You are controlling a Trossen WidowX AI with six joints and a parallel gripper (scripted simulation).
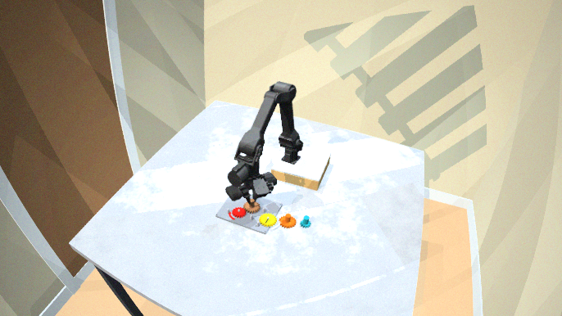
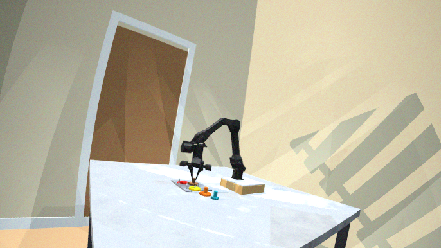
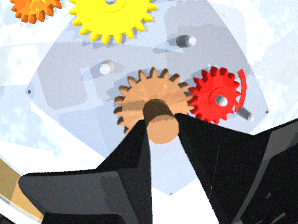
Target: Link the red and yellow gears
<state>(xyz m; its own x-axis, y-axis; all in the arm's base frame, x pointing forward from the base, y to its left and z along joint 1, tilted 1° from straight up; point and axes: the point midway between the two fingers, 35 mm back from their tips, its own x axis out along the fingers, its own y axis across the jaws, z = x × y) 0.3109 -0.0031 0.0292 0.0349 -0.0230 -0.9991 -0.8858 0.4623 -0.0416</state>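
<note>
My gripper (image 1: pixel 251 202) (image 2: pixel 193 180) (image 3: pixel 160 123) is shut on the upright handle of the brown gear (image 1: pixel 251 207) (image 2: pixel 193 184) (image 3: pixel 135 103), which is over the grey board (image 1: pixel 223 213) (image 3: pixel 55 102) beside the red gear (image 1: pixel 238 212) (image 2: pixel 183 182) (image 3: pixel 206 102). Their teeth touch or overlap in the wrist view; whether the brown gear sits fully flat, and the peg under it, I cannot tell. The yellow gear (image 1: pixel 268 219) (image 2: pixel 195 188) (image 3: pixel 111 20) is on the board. Bare pegs (image 3: pixel 106 67) (image 3: pixel 188 41) show between the gears, and another peg (image 3: pixel 245 114) stands beyond the red gear.
The orange gear (image 1: pixel 287 222) (image 2: pixel 205 193) (image 3: pixel 35 9) stands on the table just off the board, near the yellow gear. The small teal gear (image 1: pixel 305 223) (image 2: pixel 215 197) stands past it. The arm's base block (image 1: pixel 296 178) (image 2: pixel 242 187) is behind the board.
</note>
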